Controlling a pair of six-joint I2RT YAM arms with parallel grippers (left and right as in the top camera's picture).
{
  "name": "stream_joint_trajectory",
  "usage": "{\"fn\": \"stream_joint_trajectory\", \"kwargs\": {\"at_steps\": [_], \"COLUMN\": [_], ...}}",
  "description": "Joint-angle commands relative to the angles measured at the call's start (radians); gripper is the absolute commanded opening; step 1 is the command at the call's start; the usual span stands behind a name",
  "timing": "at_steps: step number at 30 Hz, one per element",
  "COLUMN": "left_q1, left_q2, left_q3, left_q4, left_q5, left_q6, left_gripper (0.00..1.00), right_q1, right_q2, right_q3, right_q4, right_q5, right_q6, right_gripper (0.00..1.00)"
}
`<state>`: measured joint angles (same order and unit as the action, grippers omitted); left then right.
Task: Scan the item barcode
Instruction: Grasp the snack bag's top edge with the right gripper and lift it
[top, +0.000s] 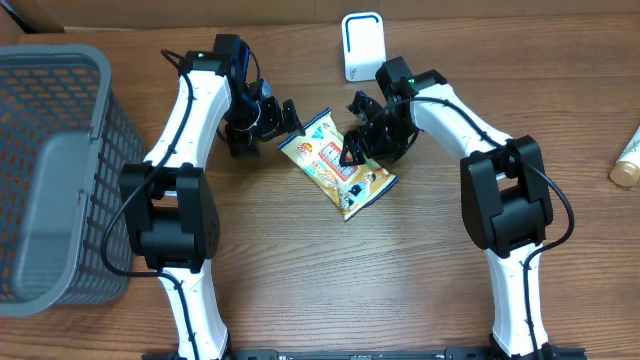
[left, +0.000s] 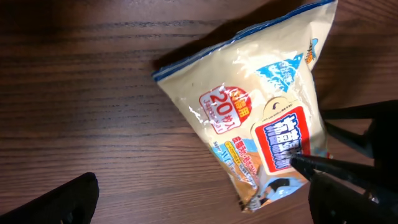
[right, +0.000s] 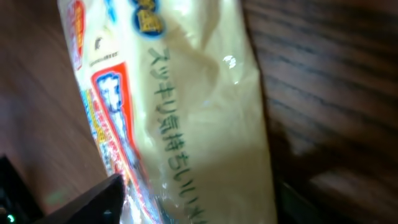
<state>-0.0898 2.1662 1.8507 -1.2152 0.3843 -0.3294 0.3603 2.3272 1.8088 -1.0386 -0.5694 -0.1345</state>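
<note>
Both arms were stretched forward across the wooden counter (top: 300, 290). The left pincer (top: 284, 118) was spread wide and released, just beside the wipes packet (top: 338, 162), which was laid flat mid-counter. The right pincer (top: 356, 148) was set over the packet. It was still partly open and closing, not yet holding the packet. A bottle (top: 627, 160) was cut off at the right edge.
</note>
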Motion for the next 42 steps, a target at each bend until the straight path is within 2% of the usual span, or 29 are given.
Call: {"fn": "stream_joint_trajectory", "kwargs": {"at_steps": [1, 6, 12, 15, 19, 22, 23, 25, 33, 42], "left_q1": [-0.004, -0.004, -0.012, -0.019, -0.023, -0.022, -0.022, -0.022, -0.023, -0.024], "left_q2": [0.005, 0.005, 0.005, 0.005, 0.005, 0.005, 0.005, 0.005, 0.005, 0.005], "left_q3": [0.009, 0.009, 0.009, 0.009, 0.009, 0.008, 0.008, 0.008, 0.002, 0.001], "left_q4": [0.000, 0.000, 0.001, 0.000, 0.000, -0.001, -0.001, 0.000, -0.001, -0.001], "left_q5": [-0.004, -0.004, -0.004, -0.011, -0.037, -0.037, -0.037, -0.041, -0.055, -0.074], "left_q6": [0.009, 0.009, 0.016, 0.016, 0.016, 0.015, 0.016, 0.015, 0.016, 0.015], "left_gripper": [1.00, 1.00, 1.00, 1.00, 1.00, 1.00, 1.00, 1.00, 1.00, 1.00], "right_q1": [0.005, 0.010, 0.029, 0.049, 0.079, 0.093, 0.096, 0.096, 0.072, -0.042], "right_q2": [-0.014, -0.014, -0.014, -0.013, -0.013, -0.013, -0.013, -0.013, -0.043, -0.206], "right_q3": [-0.045, -0.091, -0.103, -0.103, -0.103, -0.103, -0.103, -0.103, -0.057, 0.035], "right_q4": [0.015, 0.089, 0.156, 0.167, 0.179, 0.183, 0.186, 0.196, 0.184, 0.196], "right_q5": [-0.016, -0.009, -0.018, -0.016, 0.057, 0.151, 0.162, 0.161, 0.122, 0.112], "right_q6": [0.008, 0.087, 0.164, 0.169, 0.220, 0.287, 0.303, 0.327, 0.405, 0.405], "right_gripper": [0.63, 0.62, 0.79, 0.80, 0.60, 0.34, 0.29, 0.04, 0.04, 0.04]}}
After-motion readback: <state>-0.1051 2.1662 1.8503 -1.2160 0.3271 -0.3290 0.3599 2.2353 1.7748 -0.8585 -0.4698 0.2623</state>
